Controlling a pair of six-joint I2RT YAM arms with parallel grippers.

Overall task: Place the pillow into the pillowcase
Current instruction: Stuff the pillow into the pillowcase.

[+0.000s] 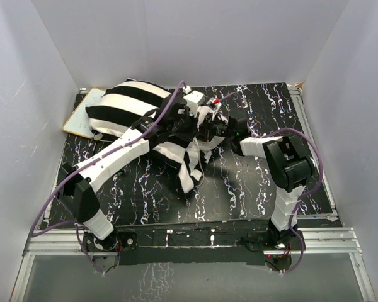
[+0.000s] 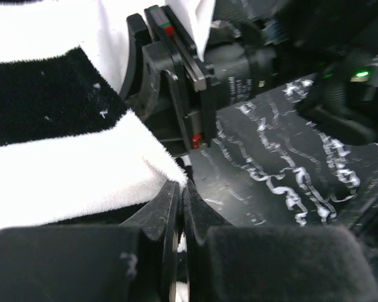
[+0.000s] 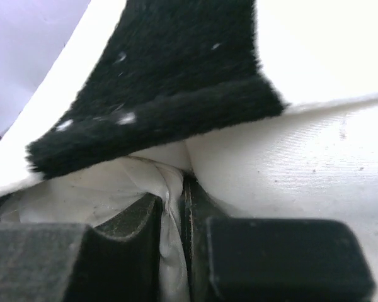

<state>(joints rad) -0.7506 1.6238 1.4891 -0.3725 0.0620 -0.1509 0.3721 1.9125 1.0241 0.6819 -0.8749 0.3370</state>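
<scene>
The pillowcase [image 1: 127, 108] bulges at the far left of the bench [image 1: 258, 189], overlapping a whiteboard [image 1: 80, 116]. A loose striped flap trails toward the centre. The left gripper [image 2: 180, 189] has its jaws pressed together on the pillowcase's white-striped edge. The right gripper [image 3: 176, 204] pinches the white cloth of the pillow [image 3: 302, 163] just under the black hem. Marbled bench surface shows to the right and in front of both grippers.
</scene>
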